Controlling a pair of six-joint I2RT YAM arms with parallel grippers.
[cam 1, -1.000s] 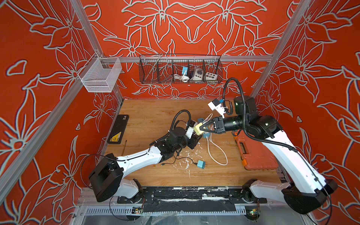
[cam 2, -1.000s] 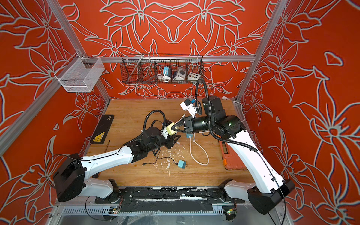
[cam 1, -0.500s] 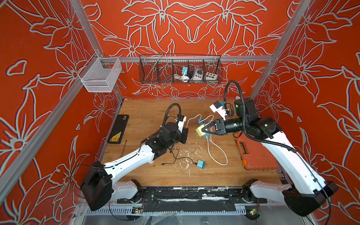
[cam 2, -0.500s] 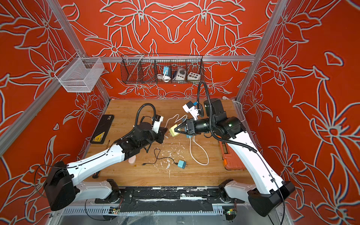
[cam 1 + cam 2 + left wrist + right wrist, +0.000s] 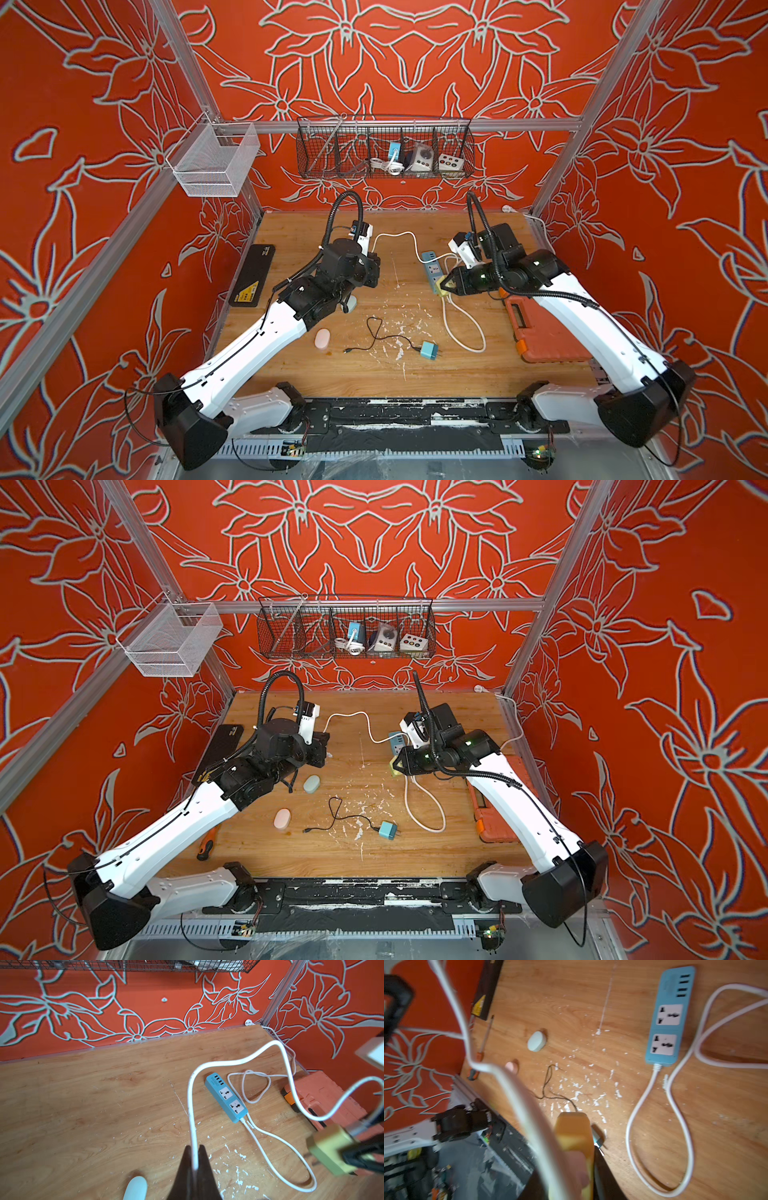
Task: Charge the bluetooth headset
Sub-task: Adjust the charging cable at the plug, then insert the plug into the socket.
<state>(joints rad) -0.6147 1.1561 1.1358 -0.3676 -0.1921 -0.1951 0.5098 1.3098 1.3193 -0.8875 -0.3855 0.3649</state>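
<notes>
Red floral walls (image 5: pixel 415 62) enclose a wooden tabletop (image 5: pixel 374 374). The left gripper (image 5: pixel 194 1165) clamps a white cable (image 5: pixel 193 1136), the right gripper (image 5: pixel 448 286) a yellow plug (image 5: pixel 573 1130) (an orange-handled screwdriver (image 5: pixel 206 848) shows in a top view).

On the wooden desk (image 5: pixel 374 854), pale grey oval headset case (image 5: pixel 311 784) lies flat; pink oval case (image 5: pixel 282 818) at its 7 o'clock, blue two-socket power strip (image 5: pixel 226 1098) at 2 o'clock. The white cable (image 5: pixel 191 1122) and yellow adapter (image 5: pixel 330 1151) are raised.

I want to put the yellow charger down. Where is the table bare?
Bare: the back strip of the table between rear wall and power strip; also the front edge, nearer than the teal plug. Crowded: the middle, with black cable, white cord loops and pink case; the orange case lines the side by the right arm.
</notes>
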